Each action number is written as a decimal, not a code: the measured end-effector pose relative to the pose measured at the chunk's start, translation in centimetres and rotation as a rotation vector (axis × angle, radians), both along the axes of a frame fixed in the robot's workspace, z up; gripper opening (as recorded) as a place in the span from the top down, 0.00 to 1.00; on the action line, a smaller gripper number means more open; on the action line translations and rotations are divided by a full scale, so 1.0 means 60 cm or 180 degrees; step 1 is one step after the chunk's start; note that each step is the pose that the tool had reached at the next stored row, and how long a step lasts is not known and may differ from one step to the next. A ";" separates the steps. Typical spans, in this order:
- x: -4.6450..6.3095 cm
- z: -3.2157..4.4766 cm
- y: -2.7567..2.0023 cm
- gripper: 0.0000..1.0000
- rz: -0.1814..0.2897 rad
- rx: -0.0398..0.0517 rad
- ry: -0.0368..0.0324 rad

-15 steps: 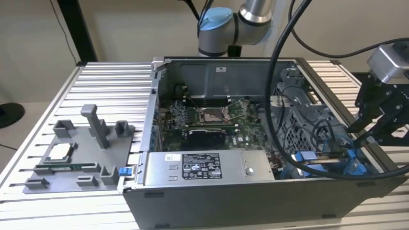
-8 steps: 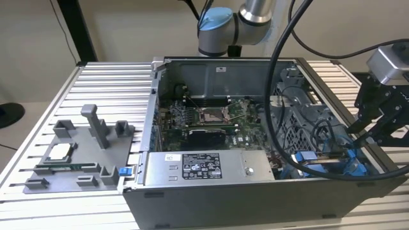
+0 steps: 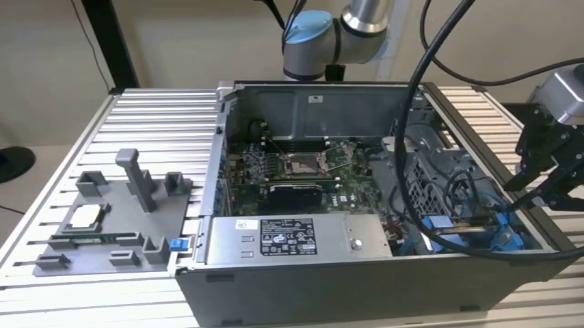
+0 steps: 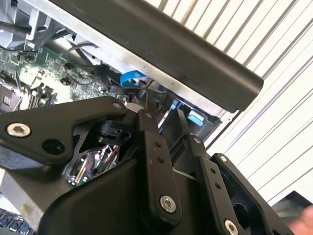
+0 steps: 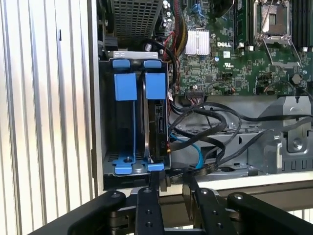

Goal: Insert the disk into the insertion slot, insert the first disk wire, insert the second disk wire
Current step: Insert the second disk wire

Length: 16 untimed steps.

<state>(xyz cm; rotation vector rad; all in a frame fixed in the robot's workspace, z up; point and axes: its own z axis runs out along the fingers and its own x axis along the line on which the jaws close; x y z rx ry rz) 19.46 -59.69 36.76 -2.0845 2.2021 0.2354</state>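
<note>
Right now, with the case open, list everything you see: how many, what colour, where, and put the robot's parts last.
table: one, silver, slatted, under everything
computer case: one, grey, open, on the table
circuit board: one, green, on the case floor
power box: one, silver with a white label, inside the case
metal cage: one, grey, perforated, next to the drive bay
drive bay: one, dark grey, at the case edge
disk: one, dark, in a blue frame, seated in the drive bay
spare frame: one, blue, beside the disk
black cables: several, beside the bay
blue cable: one, among them
parts tray: one, grey, exterior view's left
robot arm: one, silver and blue, behind the case
gripper: one, black, by the drive bay
</note>
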 end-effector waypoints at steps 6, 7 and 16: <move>0.002 -0.008 -0.0148 0.00 0.0000 0.0092 -0.0001; 0.002 -0.010 -0.0156 0.00 0.0000 0.0106 -0.0001; 0.002 -0.024 -0.0203 0.00 0.0000 0.0227 -0.0011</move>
